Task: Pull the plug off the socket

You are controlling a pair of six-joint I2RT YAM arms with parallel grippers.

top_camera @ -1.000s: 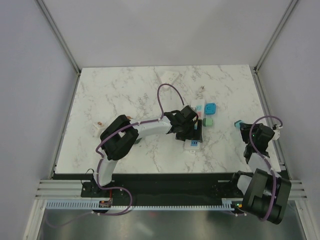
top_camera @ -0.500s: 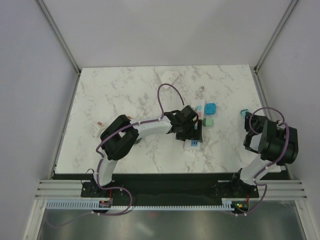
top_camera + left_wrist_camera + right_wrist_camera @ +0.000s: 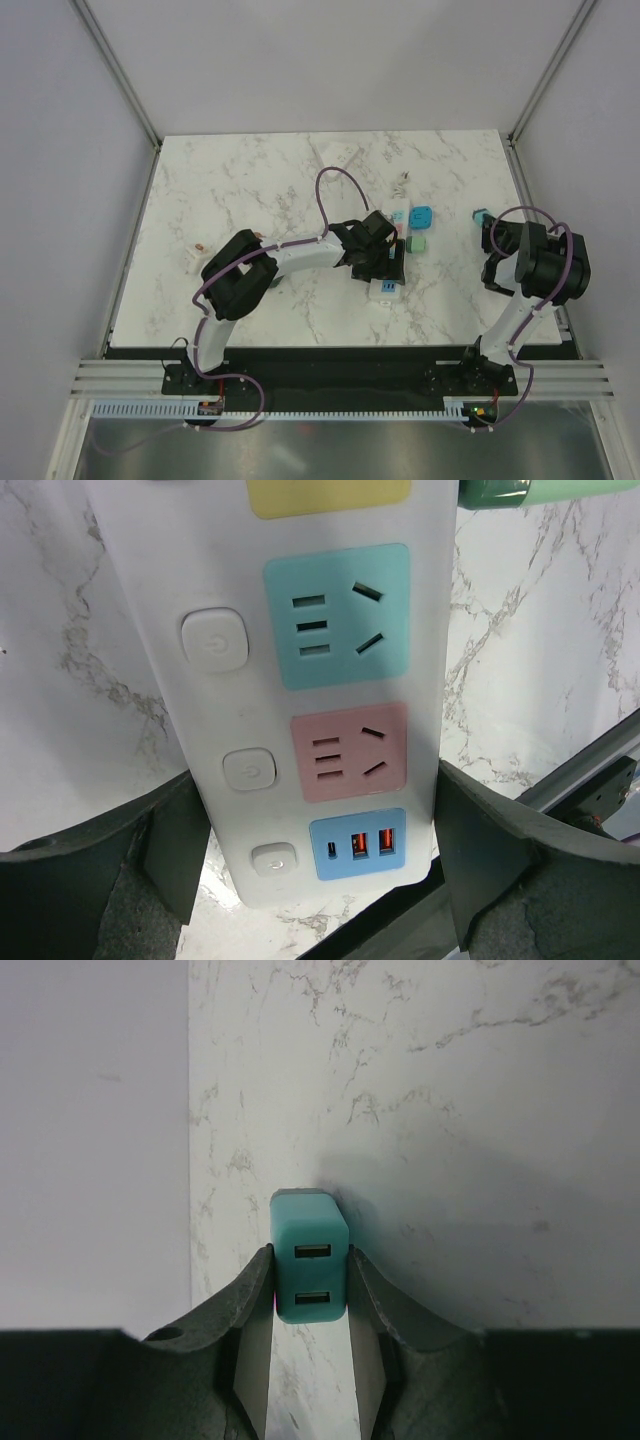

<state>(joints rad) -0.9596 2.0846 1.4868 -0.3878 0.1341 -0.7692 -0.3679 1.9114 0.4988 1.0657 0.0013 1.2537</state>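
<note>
Your right gripper [image 3: 310, 1256] is clamped on the teal plug [image 3: 309, 1222] at the right edge of the top view, well apart from the power strip [image 3: 200, 580]. Your left gripper [image 3: 318, 810] squeezes the strip's lower end. A blue plug [image 3: 421, 216] and a green plug [image 3: 417, 243] sit just right of it.

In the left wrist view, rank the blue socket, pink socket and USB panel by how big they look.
1. Blue socket, largest.
2. Pink socket.
3. USB panel, smallest.
The strip narrows toward the USB end in this view, so the difference between blue and pink may be partly perspective.
</note>
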